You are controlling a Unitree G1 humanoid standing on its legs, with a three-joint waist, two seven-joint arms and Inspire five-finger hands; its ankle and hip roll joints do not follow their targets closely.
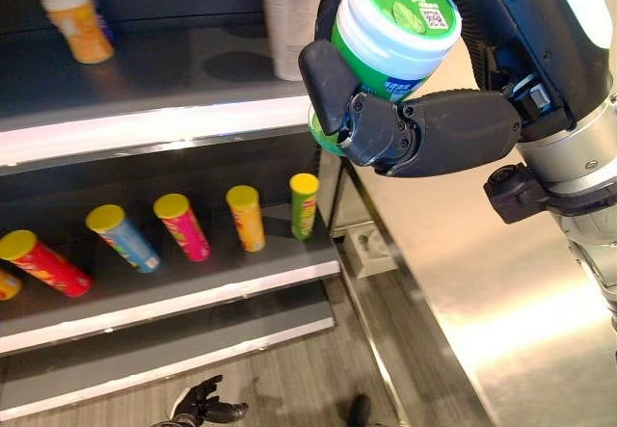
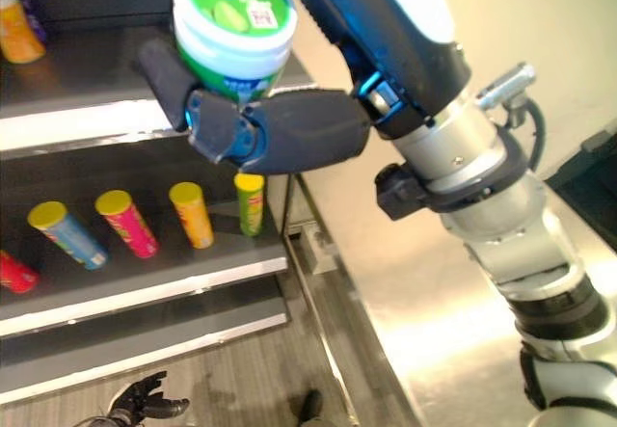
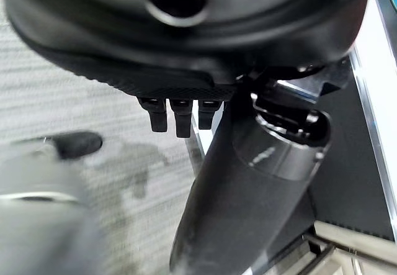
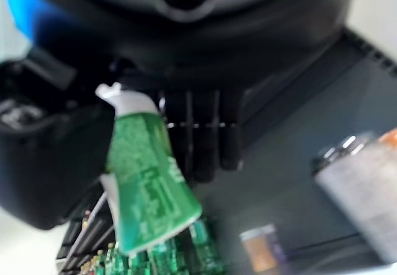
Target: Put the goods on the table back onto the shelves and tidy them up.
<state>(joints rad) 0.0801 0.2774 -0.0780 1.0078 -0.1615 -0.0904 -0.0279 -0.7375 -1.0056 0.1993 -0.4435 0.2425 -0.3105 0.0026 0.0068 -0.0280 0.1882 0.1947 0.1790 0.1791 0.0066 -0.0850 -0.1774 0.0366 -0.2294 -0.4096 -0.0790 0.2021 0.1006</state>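
The right hand (image 1: 424,133) is raised in front of the shelving, its thumb and fingers curled round a green jar (image 1: 390,37) with a white lid; the jar sits in the hand's grasp above the palm, tilted so its lid faces up towards the head camera, level with the upper shelf (image 1: 145,123) and just off that shelf's right end. The lid carries a green label with white characters and a small square code; the jar's side is covered in a green printed wrap seen in the right wrist view (image 4: 149,188), too blurred to read. On the upper shelf stand a silver can (image 1: 289,22) and an orange tube (image 1: 77,22). On the lower shelf (image 1: 174,292) a row of yellow-lidded tubes stands: red (image 1: 43,263), blue (image 1: 123,237), pink (image 1: 181,226), yellow (image 1: 246,217) and green (image 1: 304,204). The left hand (image 1: 204,406) hangs low near the floor, fingers loosely spread and holding nothing.
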